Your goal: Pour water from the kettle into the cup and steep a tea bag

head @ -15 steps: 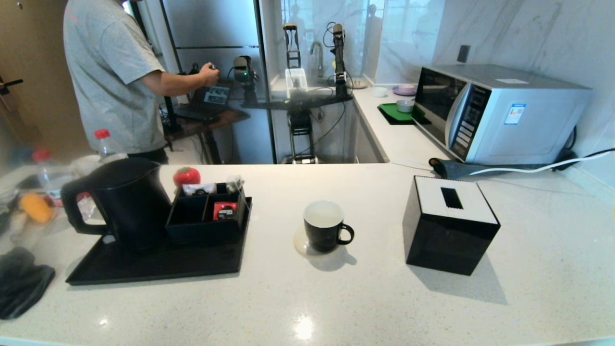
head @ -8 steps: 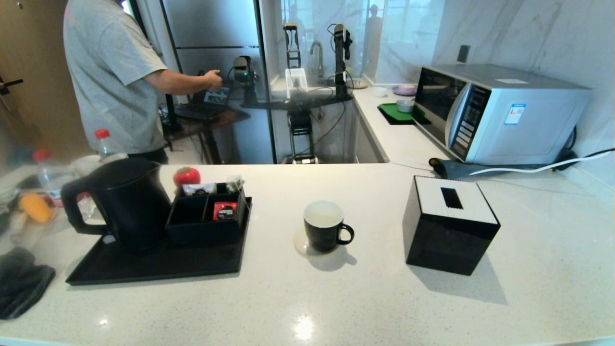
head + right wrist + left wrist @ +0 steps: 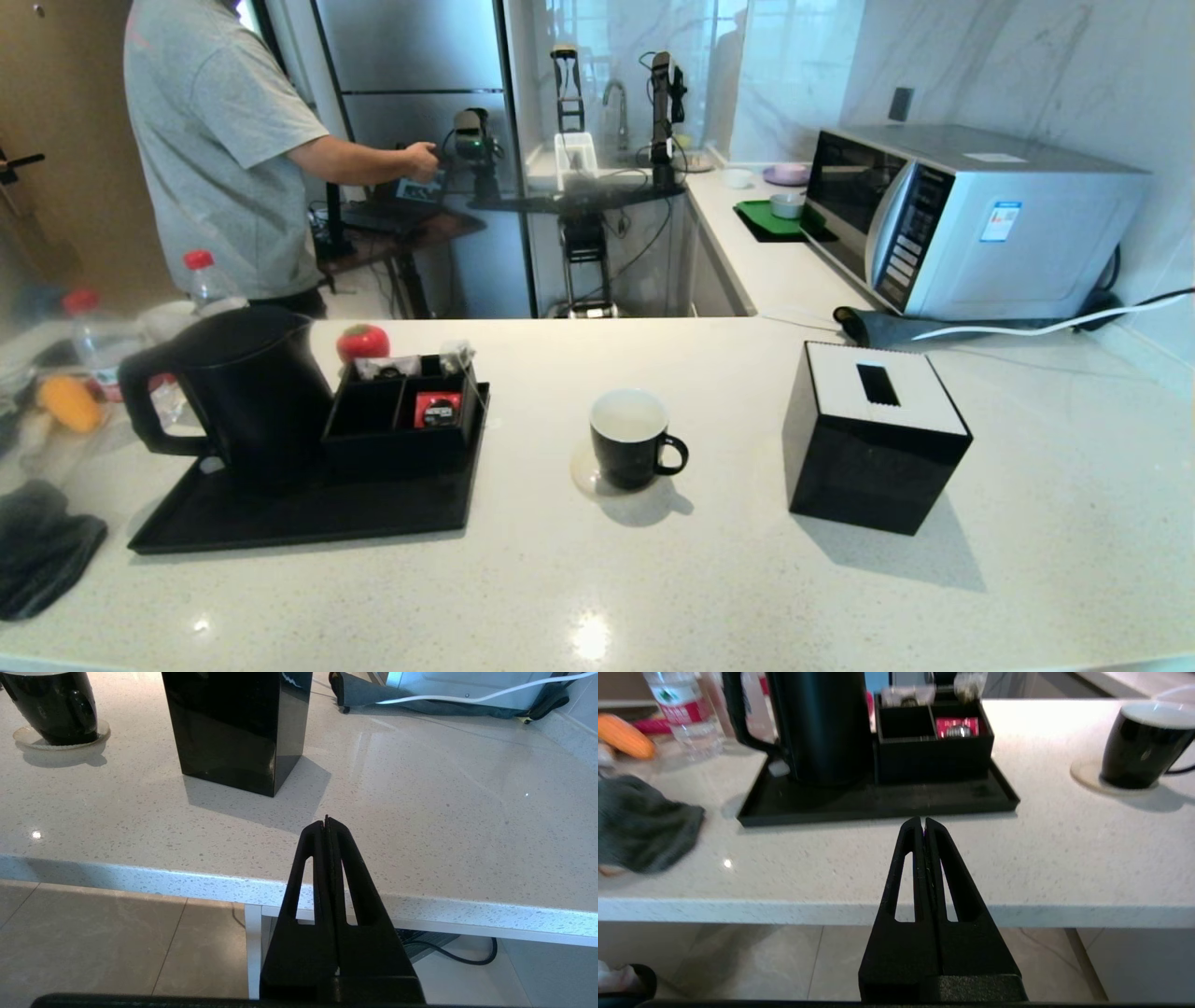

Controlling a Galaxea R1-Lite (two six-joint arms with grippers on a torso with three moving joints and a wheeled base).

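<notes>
The left pincer [image 3: 923, 823] hangs off the near edge of the pale speckled stone surface [image 3: 1064, 858], its two black fingers pressed together on nothing; the right pincer [image 3: 326, 822] is likewise closed and empty, parked off the same edge further along.

Ahead of the left pincer and a little to its left stands the tall matte black kettle [image 3: 822, 723] with its loop handle turned outward, on the flat black tray [image 3: 878, 802]; just beside the kettle on that tray sits the low black compartment box [image 3: 931, 749], with a red-labelled sachet [image 3: 957, 726] in one cell; a small greyish pouch at the box's far corner may be the tea bag [image 3: 457, 355], though I cannot be sure. The small glossy black cup [image 3: 1139, 746] with a white inside rests on a pale round coaster [image 3: 1085, 772], ahead and well to the right of the left pincer; from the right pincer it lies ahead to the left, beside the black cube tissue box [image 3: 238, 723].

Nothing is grasped yet, so I judge the task barely begun. The risks: the kettle stands touching or nearly touching the box, so a careless reach for the handle could shove both; a tilted lift could spill; the light cup could slide off its coaster if nudged; the crumpled dark grey cloth [image 3: 640, 826] left of the pincer could snag an arm.
</notes>
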